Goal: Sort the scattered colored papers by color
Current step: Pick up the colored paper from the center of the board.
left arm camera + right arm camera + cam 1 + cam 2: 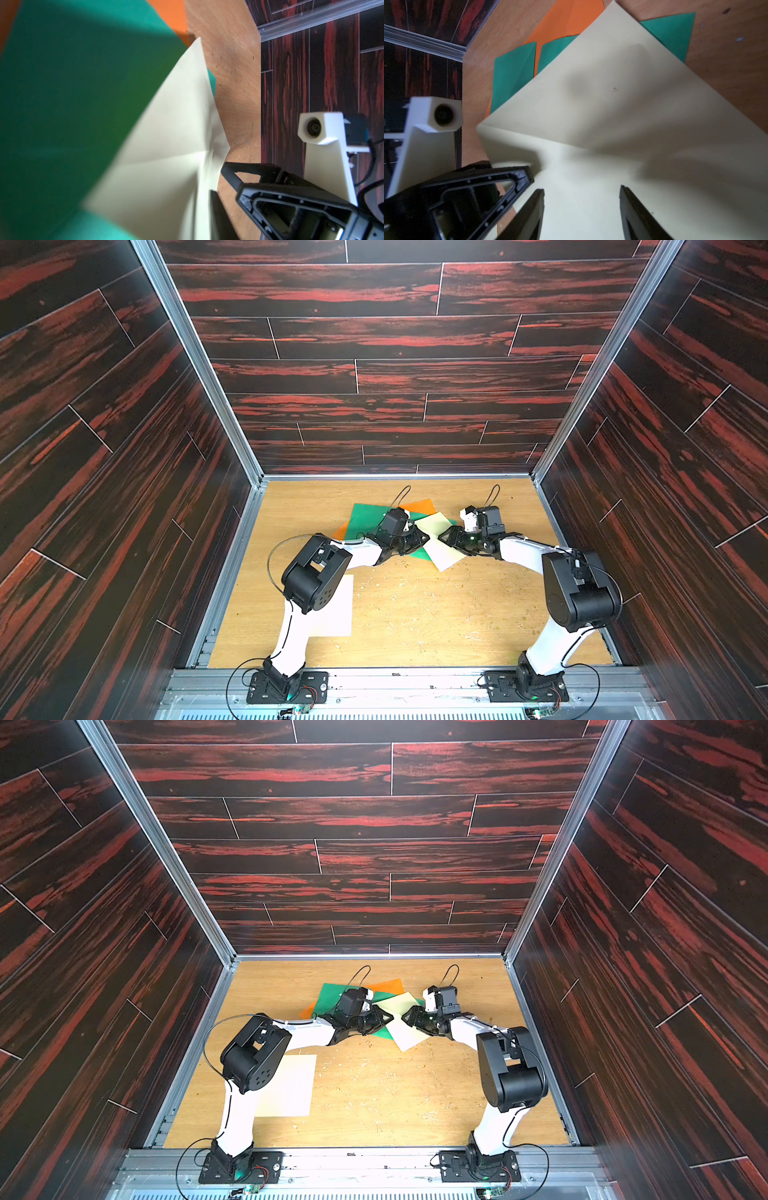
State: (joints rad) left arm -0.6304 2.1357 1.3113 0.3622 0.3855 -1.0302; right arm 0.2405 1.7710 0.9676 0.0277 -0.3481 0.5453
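Note:
A cream paper (441,556) lies tilted over a green paper (368,517), with orange paper (420,506) showing behind and orange paper (340,531) at the left. My left gripper (422,537) is shut on the cream paper's (170,128) edge, which bends up against one dark finger (215,205); the other finger is hidden behind the sheet. My right gripper (446,538) faces it, open, its two fingers spread over the same cream paper (591,116). A second green paper (675,31) peeks out under that sheet. Another cream paper (337,608) lies flat at the near left.
The tan wooden tabletop (436,614) carries small pale crumbs in the middle. Dark wood-pattern walls with aluminium rails (399,476) close in three sides. The left arm's elbow (316,576) hangs over the near-left cream sheet. Both arm bases stand on the front rail.

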